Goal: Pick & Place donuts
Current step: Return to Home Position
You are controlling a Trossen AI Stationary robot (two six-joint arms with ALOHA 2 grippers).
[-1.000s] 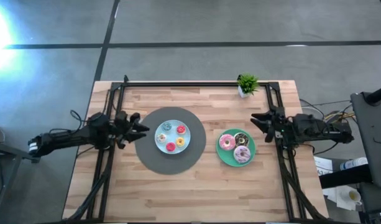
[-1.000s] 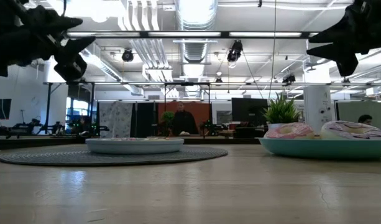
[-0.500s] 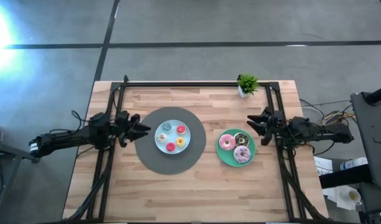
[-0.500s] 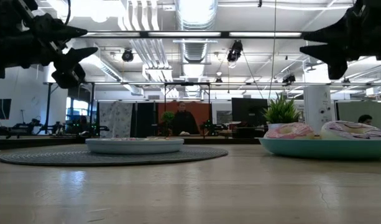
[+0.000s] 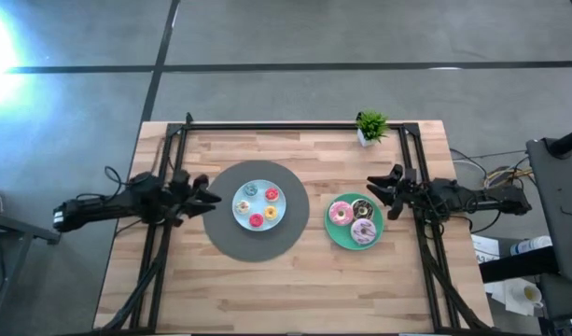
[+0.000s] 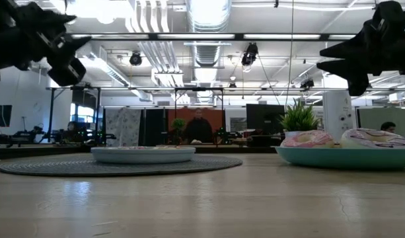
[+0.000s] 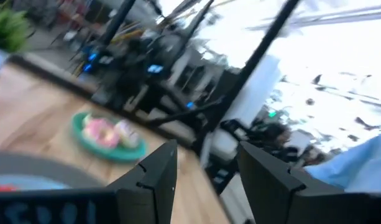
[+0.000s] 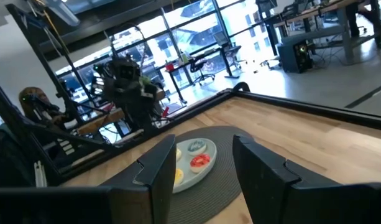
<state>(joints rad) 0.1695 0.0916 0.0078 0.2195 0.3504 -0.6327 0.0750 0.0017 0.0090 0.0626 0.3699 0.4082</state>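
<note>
Several mini donuts (image 5: pixel 258 206) lie on a light-blue plate (image 5: pixel 244 211) that sits on a round grey mat (image 5: pixel 220 238). Three larger donuts rest on the green plate (image 5: pixel 337 233): bright pink (image 5: pixel 340 214), chocolate brown (image 5: pixel 362 207) and pale purple drizzled (image 5: pixel 363 231). My left gripper (image 5: pixel 212 194) hovers open above the mat's left edge, left of the blue plate. My right gripper (image 5: pixel 375 192) hovers open above the table, just right of the green plate's far edge. In the low view both the left gripper (image 6: pixel 69 56) and the right gripper (image 6: pixel 335 61) are well above the plates.
A small potted plant (image 5: pixel 370 126) stands at the table's far edge, right of centre. Black frame rails (image 5: pixel 169 177) run along the left, right and far sides. Bare wood (image 5: pixel 286 289) lies near the front edge.
My right gripper has moved toward the table's left and near edges, closing on the green plate, and has sunk a little. My left gripper has drawn slightly back toward the table's left edge. The donuts and plates have stayed put.
</note>
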